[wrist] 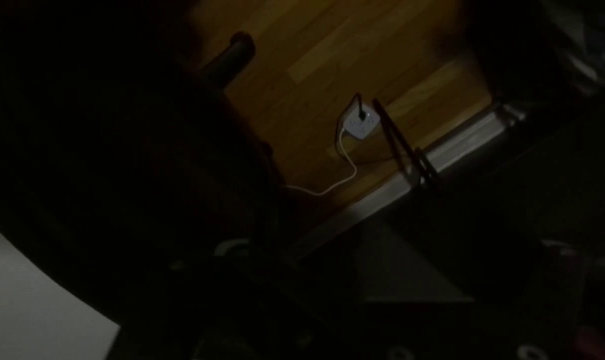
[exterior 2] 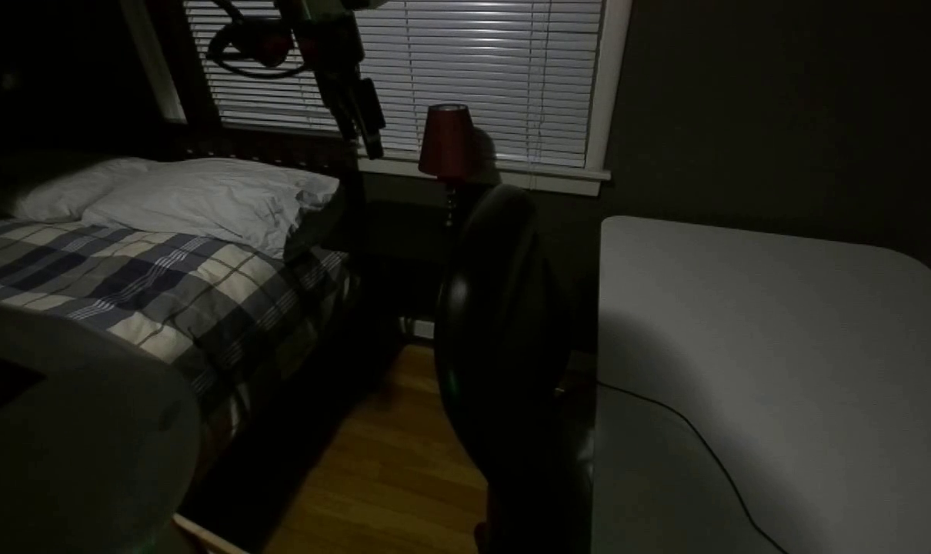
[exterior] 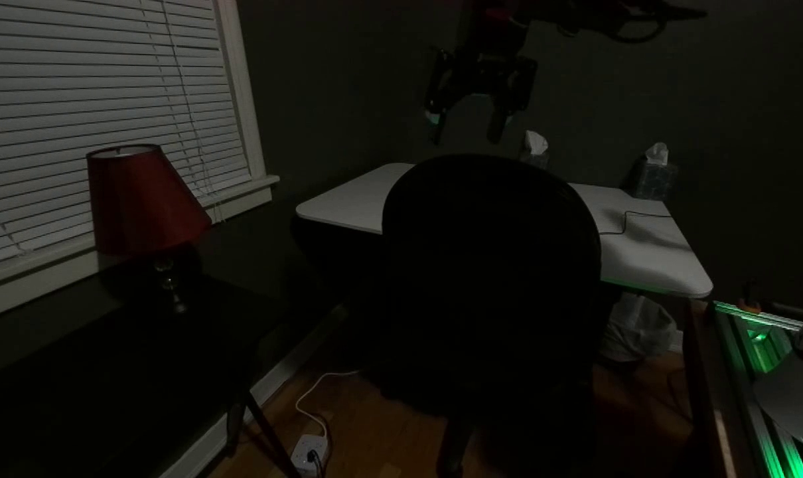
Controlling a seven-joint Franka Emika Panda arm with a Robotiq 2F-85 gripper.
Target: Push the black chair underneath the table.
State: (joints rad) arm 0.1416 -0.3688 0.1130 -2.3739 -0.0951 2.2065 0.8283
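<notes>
The black chair (exterior: pixel 488 279) stands upright in front of the white table (exterior: pixel 647 259), its backrest hiding the middle of the tabletop. In an exterior view the backrest (exterior 2: pixel 496 331) is seen from the side, just off the near edge of the table (exterior 2: pixel 758 323). How far the seat reaches under the tabletop is too dark to tell. My gripper (exterior: pixel 468 133) is open and empty, pointing down; it also shows raised in the air in an exterior view (exterior 2: pixel 367 146). In the wrist view the dark chair (wrist: pixel 107 150) fills the left, with a corner of the table (wrist: pixel 27 295) below it.
A red lamp (exterior: pixel 146 199) stands on a dark low table (exterior: pixel 109 372). A power strip (exterior: pixel 308 451) with a white cord lies on the floor. Tissue boxes (exterior: pixel 655 179) and a black cable (exterior 2: pixel 689 423) are on the table. A bin (exterior: pixel 637 328) and a bed (exterior 2: pixel 158 277) are nearby.
</notes>
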